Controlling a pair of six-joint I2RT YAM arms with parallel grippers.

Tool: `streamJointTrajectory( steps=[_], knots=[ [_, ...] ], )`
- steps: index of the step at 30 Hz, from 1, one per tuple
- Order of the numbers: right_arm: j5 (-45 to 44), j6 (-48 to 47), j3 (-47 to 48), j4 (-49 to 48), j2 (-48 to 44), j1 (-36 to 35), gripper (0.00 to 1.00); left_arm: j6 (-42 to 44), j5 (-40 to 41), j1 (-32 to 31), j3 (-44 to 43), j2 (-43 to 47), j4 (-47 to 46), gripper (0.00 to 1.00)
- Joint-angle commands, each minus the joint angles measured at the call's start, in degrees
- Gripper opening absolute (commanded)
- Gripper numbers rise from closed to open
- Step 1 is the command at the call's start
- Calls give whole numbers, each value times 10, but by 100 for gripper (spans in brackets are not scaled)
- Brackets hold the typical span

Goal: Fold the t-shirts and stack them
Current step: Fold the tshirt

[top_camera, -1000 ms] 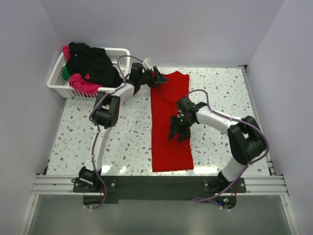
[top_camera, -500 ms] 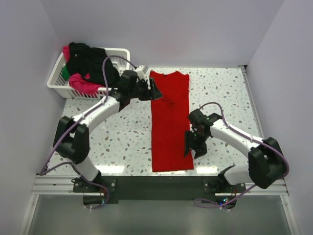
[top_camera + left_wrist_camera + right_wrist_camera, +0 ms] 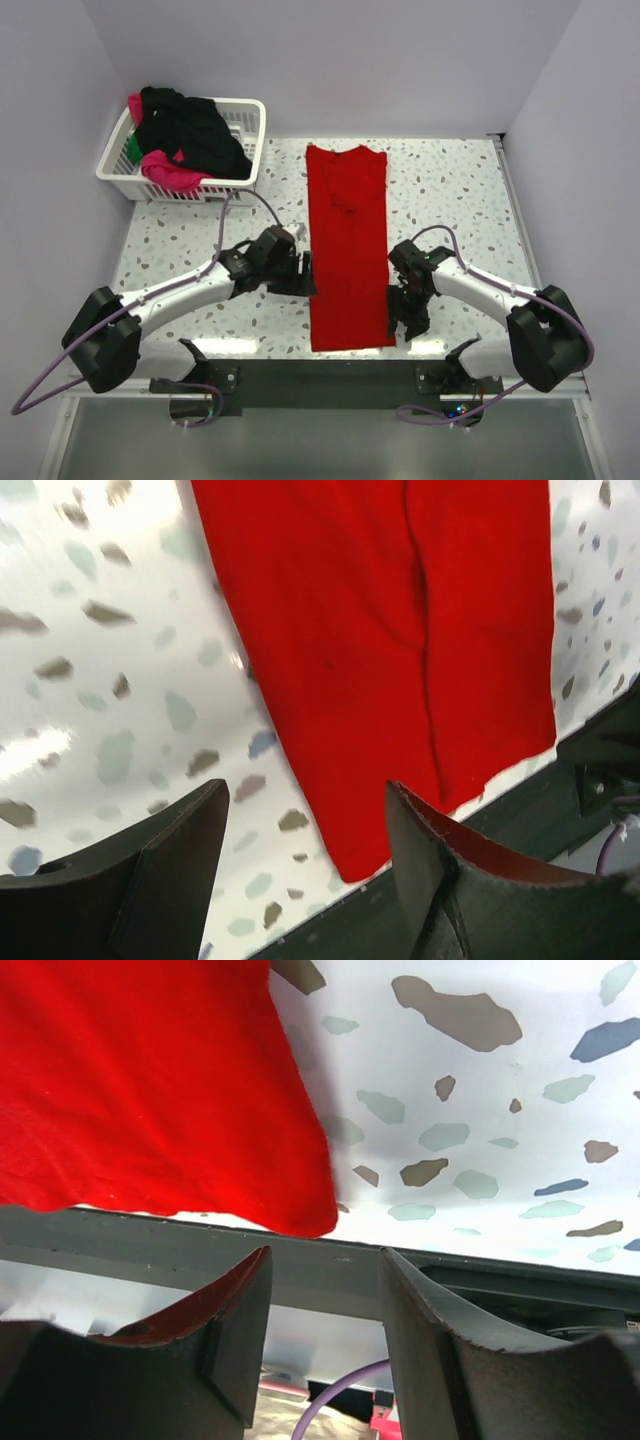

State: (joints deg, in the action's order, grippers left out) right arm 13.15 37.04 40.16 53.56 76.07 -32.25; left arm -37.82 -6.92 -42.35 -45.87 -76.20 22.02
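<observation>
A bright red t-shirt (image 3: 347, 240) lies flat on the speckled table as a long narrow strip, sleeves folded in, collar at the far end. It also shows in the left wrist view (image 3: 390, 640) and in the right wrist view (image 3: 150, 1090). My left gripper (image 3: 303, 277) is open and empty, just off the shirt's left edge near its lower part. My right gripper (image 3: 404, 318) is open and empty, beside the shirt's lower right corner. Black, magenta-pink and green shirts (image 3: 185, 135) are heaped in the white basket (image 3: 250, 125).
The basket stands at the far left corner by the left wall. A dark metal rail (image 3: 330, 378) runs along the table's near edge, just below the shirt's hem; it also shows in the right wrist view (image 3: 420, 1265). Walls close in the left, right and back.
Both arms have drawn back toward the near edge. The left gripper has left the shirt's collar end for its lower left edge. The right gripper has moved off the shirt to its lower right corner.
</observation>
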Motion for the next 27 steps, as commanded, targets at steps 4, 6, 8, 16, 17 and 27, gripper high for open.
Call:
streamJointTrajectory(
  steps=[4, 6, 8, 16, 17, 27],
  knots=[
    [28, -14, -21, -42, -10, -1, 47, -109, 41, -94, 60, 43, 14, 68],
    [31, -15, -27, -55, -10, -2, 47, -121, 42, -104, 69, 41, 21, 68],
    [37, -21, -31, -67, -1, -1, 45, -141, 45, -120, 75, 38, 26, 68],
    [41, -30, -47, -95, 14, -1, 40, -202, 46, -169, 112, 33, 14, 65],
    [41, -31, -49, -100, 16, -2, 37, -204, 45, -172, 115, 32, 10, 64],
    [32, -39, -61, -93, 10, -2, 23, -213, 35, -187, 122, -6, -35, 59]
  ],
)
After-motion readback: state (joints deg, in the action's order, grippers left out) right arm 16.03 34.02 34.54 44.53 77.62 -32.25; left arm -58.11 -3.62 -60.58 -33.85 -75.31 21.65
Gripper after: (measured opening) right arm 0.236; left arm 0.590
